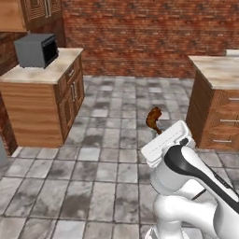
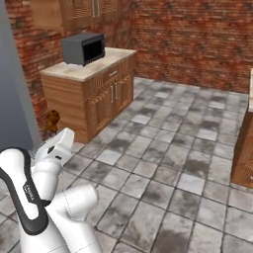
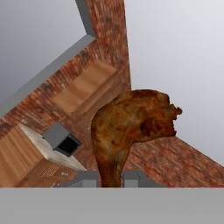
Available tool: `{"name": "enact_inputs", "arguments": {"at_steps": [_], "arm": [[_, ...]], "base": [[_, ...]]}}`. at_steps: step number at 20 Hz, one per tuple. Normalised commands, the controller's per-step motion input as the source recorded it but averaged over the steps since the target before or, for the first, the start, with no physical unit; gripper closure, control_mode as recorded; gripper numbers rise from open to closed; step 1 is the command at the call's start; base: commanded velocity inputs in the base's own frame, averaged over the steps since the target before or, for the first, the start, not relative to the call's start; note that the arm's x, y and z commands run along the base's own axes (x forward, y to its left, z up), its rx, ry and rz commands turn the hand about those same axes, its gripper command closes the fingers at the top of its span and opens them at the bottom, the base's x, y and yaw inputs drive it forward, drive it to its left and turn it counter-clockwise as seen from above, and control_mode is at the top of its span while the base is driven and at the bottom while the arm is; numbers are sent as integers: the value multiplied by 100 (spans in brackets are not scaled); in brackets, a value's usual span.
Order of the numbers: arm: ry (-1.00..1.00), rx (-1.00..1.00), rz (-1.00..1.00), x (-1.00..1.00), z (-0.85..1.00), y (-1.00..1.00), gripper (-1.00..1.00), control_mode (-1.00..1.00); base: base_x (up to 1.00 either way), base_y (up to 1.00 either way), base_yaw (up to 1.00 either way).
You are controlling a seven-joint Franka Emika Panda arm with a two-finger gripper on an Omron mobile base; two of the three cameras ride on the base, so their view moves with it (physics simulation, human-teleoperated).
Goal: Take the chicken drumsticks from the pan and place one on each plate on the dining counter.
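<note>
So the biggest thing around is the red brick wall (image 1: 140, 32) running across the back, with a grey tiled floor (image 1: 93, 177) spread out in front of it. On the left there's a wooden cabinet block with a pale marbled table (image 1: 51, 70) top, and a dark grey microwave (image 1: 36, 50) sits on it near the back corner; same unit shows up in the right base view too, microwave (image 2: 83, 48) facing into the room. Over on the right edge of the left base view there's another wooden drawer unit (image 1: 219, 116) with a marbled top. The white arm (image 1: 186, 186) is up in the middle of the open floor, well apart from both cabinets. Then the small stuff: the chicken drumstick (image 3: 131, 127) is held up in the air, thin bone end pinched between the fingers (image 3: 89, 179), fat reddish-brown end sticking out away from the hand. In the left base view you can see the drumstick (image 1: 153, 118) poking up just beyond the wrist. Fingers are clamped tight on it.
</note>
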Motion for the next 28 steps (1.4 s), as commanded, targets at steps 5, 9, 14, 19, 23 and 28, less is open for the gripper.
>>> {"name": "enact_inputs", "arguments": {"at_steps": [5, 9, 14, 19, 23, 28], "arm": [[0, 0, 0, 0, 0, 0, 100, 100], [0, 0, 0, 0, 0, 0, 100, 100], [0, 0, 0, 0, 0, 0, 100, 100], [0, 0, 0, 0, 0, 0, 100, 100], [0, 0, 0, 0, 0, 0, 100, 100], [0, 0, 0, 0, 0, 0, 100, 100]], "base": [[40, -33, -46], [41, -40, -45], [65, -36, -44], [97, -6, -35], [100, 1, -28], [100, 34, -30]]}}
